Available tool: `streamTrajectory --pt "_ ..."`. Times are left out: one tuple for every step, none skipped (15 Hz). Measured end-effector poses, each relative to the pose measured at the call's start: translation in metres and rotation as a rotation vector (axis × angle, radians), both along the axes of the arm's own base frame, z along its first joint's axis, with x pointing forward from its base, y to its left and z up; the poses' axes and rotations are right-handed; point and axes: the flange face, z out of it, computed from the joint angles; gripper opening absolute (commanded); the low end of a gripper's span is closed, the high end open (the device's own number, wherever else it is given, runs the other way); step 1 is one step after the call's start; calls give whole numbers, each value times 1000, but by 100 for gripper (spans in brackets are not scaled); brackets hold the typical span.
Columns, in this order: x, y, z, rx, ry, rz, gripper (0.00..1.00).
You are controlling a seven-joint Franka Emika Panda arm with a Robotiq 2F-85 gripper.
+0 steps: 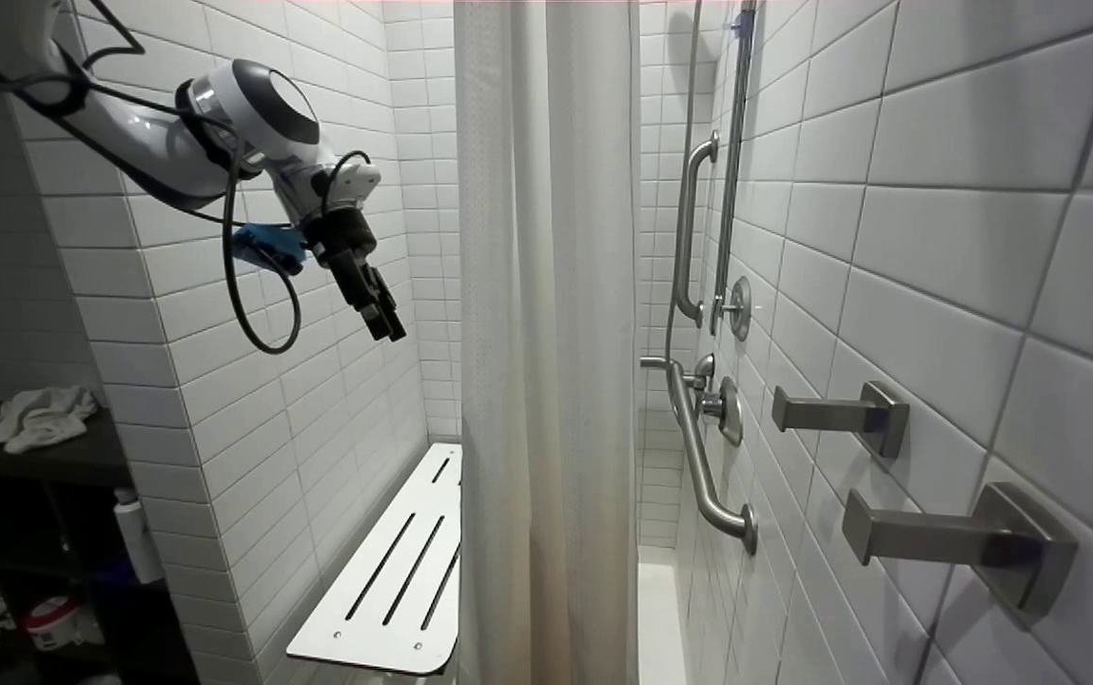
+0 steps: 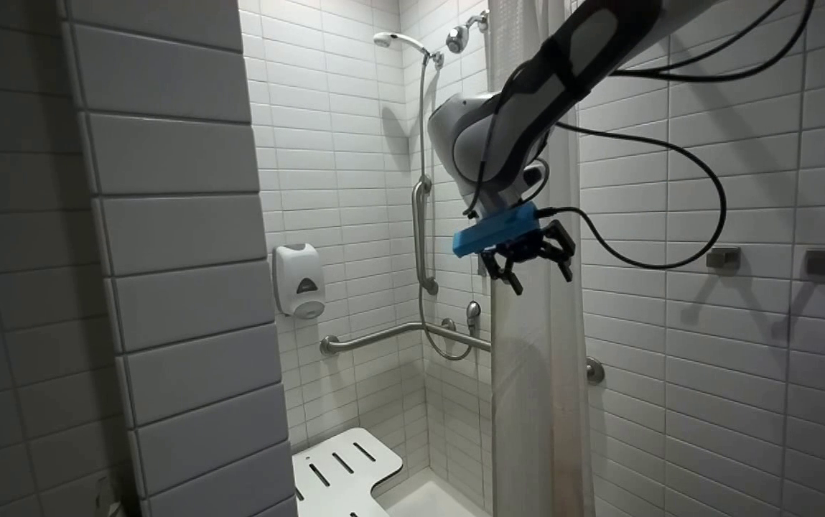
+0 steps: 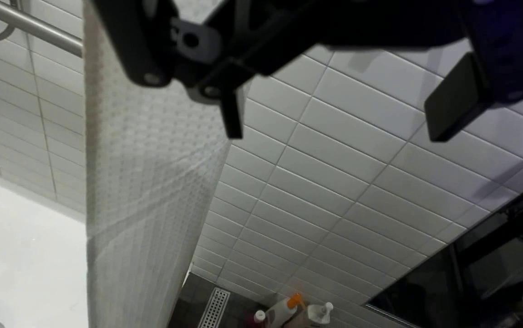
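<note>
My black gripper [image 3: 337,136] is open, its two fingers spread wide with nothing between them in the wrist view. It hangs in the air, pointing downward, in both exterior views [image 1: 389,331] [image 2: 543,283]. The nearest thing is the off-white shower curtain [image 1: 546,342], which hangs gathered in folds. In an exterior view the curtain [image 2: 543,402] shows behind and below the fingers. In the wrist view the curtain [image 3: 152,182] lies behind the left finger; I cannot tell whether they touch. A blue block [image 2: 496,230] with a cable is fixed at the wrist.
A white slotted shower seat [image 1: 394,571] stands below the arm by the tiled wall. Steel grab bars [image 1: 703,457] and square hooks [image 1: 974,538] stick out from the wall. A soap dispenser [image 2: 299,280] hangs there. Bottles [image 3: 284,310] stand low near a floor drain [image 3: 215,307].
</note>
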Motion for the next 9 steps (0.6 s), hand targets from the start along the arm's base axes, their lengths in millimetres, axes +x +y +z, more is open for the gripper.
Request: streamTrajectory --pt "3 -4 -4 2 6 -10 100" --pt "5 -8 -8 3 12 -19 100" --pt "7 -11 -10 4 15 -25 100" --pt "9 -14 -11 5 16 -31 100" --pt "11 -16 -12 4 15 -34 100" --pt "12 -17 -11 2 13 -34 100" --pt "13 -17 -9 -4 9 -32 100" --pt "14 -17 -7 -12 2 -31 100" --pt "15 -18 -4 -26 -7 -33 100"
